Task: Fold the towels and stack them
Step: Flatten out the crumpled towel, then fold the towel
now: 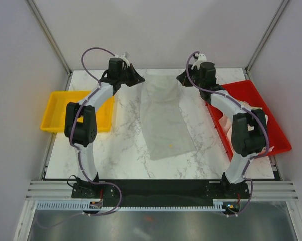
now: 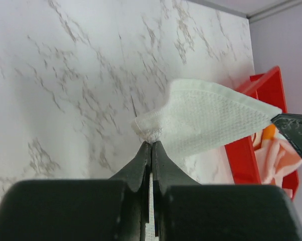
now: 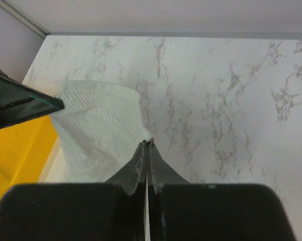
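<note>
A grey-white towel [image 1: 163, 118] is held up by its two far corners at the back of the marble table, and its near end lies flat on the tabletop. My left gripper [image 1: 137, 79] is shut on the towel's left corner, seen up close as the gripper [image 2: 152, 144] pinching the waffle-textured cloth [image 2: 211, 118]. My right gripper [image 1: 183, 79] is shut on the right corner, where the gripper [image 3: 147, 143] nips the same towel [image 3: 98, 125]. More towels [image 1: 226, 120], pale pink and orange-white [image 2: 276, 150], lie in the red bin.
A red bin [image 1: 264, 98] stands at the table's right edge and a yellow bin [image 1: 58, 98] at the left edge. Grey walls and frame posts close in the back and sides. The marble tabletop [image 1: 116, 145] surrounds the towel.
</note>
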Available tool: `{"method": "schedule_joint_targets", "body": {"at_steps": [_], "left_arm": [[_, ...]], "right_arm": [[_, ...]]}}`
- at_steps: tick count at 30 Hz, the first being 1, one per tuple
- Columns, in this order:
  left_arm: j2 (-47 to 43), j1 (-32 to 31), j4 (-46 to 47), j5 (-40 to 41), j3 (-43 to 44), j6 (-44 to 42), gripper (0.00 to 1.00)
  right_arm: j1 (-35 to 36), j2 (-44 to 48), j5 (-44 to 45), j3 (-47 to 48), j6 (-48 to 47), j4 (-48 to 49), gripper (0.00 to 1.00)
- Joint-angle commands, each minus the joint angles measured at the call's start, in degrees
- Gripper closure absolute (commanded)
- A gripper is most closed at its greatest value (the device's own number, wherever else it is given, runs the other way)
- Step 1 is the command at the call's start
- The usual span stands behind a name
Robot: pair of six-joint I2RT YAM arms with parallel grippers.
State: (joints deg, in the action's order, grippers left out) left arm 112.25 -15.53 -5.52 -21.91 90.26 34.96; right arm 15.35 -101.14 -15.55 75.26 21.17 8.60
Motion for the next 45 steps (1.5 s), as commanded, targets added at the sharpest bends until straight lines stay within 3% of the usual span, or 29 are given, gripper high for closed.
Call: {"method": "schedule_joint_targets", "body": {"at_steps": [1,6,13,30,45], "left_arm": [[5.5,1.6,7.4,-4.4,11.7,-4.1,0.98],[14.7,3.4,7.9,-10.7,22.3,-4.5,0.98],[16.7,4.0,10.1,-13.0,20.5,-5.1,0.98],[1.2,3.2,12.6,-13.7,-3.3,-7.8,0.98],[-10.7,-2.6,14.9,-10.2,-23.8,-5.5,0.98]], "right_arm": [[-3.3,-5.2,-4.7,8.5,-1.0,13.1,1.00],[-4.8,-14.1,-8.4,16.4,-0.7,14.8,1.00],[-4.9,-17.9,-12.9,15.6,-2.1,19.5,1.00],[-6.2,-3.3,-12.4,-1.5,-7.2,11.1,1.00],[-6.0,9.3,-15.1,-22.8,0.7,14.2,1.00]]}}
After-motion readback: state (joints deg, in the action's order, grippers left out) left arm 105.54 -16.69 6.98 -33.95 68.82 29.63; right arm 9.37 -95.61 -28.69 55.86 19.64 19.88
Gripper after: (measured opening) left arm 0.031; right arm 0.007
